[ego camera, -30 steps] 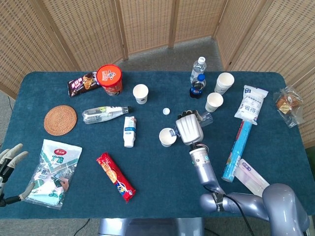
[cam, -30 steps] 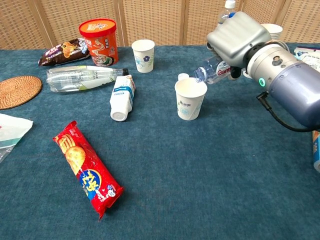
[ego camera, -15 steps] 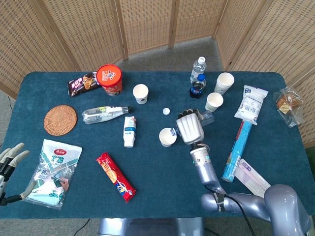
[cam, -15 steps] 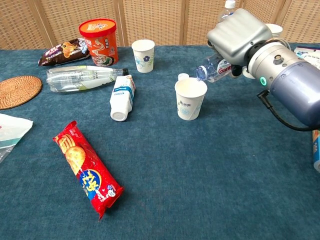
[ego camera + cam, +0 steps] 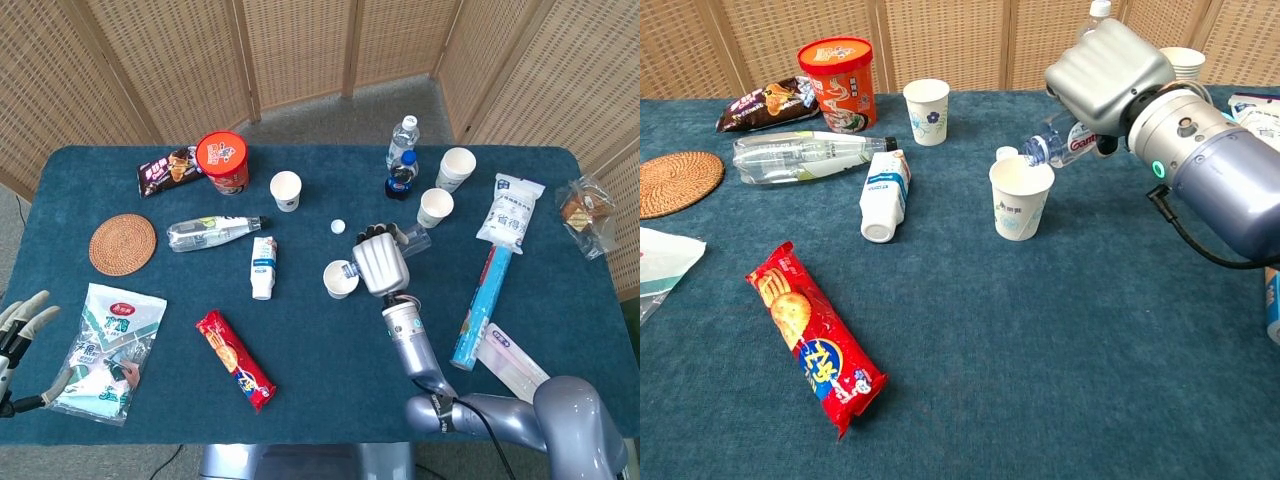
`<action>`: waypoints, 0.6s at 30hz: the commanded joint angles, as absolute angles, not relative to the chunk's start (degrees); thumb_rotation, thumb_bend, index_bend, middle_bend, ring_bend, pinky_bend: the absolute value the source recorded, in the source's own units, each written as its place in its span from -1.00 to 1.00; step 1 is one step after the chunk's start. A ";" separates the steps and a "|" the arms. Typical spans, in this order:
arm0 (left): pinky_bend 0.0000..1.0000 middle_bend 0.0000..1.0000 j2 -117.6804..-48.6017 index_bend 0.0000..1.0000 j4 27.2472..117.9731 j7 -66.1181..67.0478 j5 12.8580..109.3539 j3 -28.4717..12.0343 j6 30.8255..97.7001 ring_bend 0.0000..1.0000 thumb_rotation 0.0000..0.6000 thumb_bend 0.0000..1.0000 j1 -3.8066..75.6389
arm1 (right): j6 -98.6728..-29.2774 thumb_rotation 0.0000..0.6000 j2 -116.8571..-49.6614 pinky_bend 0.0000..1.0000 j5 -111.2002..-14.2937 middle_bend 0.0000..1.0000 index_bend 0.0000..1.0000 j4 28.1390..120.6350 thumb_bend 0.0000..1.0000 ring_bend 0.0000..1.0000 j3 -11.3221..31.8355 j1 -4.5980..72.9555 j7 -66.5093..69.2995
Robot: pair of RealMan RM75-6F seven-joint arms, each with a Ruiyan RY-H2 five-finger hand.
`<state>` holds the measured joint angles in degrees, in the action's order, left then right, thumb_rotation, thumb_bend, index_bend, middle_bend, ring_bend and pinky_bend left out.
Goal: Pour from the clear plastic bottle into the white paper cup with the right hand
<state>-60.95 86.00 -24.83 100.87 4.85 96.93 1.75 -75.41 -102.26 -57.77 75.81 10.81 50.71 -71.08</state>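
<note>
My right hand (image 5: 1108, 75) (image 5: 379, 262) grips a clear plastic bottle (image 5: 1055, 146) (image 5: 418, 238), tilted with its open neck down to the left, just above the rim of a white paper cup (image 5: 1020, 197) (image 5: 340, 279). The cup stands upright on the blue table at mid-centre. The bottle's white cap (image 5: 338, 227) lies on the cloth behind the cup. My left hand (image 5: 22, 330) is at the table's near left edge, fingers spread, holding nothing.
A lying clear bottle (image 5: 805, 155), a white tube (image 5: 884, 193) and a red biscuit pack (image 5: 815, 339) are left of the cup. Another paper cup (image 5: 927, 111) and a red tub (image 5: 838, 83) stand behind. More cups (image 5: 435, 207) and bottles (image 5: 401, 160) stand at the back right.
My right hand has shifted slightly left with the bottle, bringing its mouth closer over the cup's rim. The left hand has not moved.
</note>
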 commanded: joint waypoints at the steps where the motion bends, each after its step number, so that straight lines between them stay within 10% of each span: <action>1: -1.00 -0.92 -60.99 -0.82 85.92 -24.89 100.86 4.85 96.94 -1.00 0.25 -0.25 1.76 | -75.38 1.00 -102.36 0.14 -57.69 0.22 0.05 75.91 -0.59 -0.02 11.02 50.59 -71.22; 18: -1.00 -0.92 -61.14 -0.82 85.52 -25.21 100.47 4.84 96.81 -1.00 0.25 -0.25 1.71 | -75.25 1.00 -103.20 0.14 -58.30 0.23 0.05 75.61 -0.60 0.00 11.83 50.12 -72.14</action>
<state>-61.14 85.52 -25.21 100.46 4.84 96.81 1.71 -75.32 -103.14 -58.42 75.53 11.69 50.18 -72.28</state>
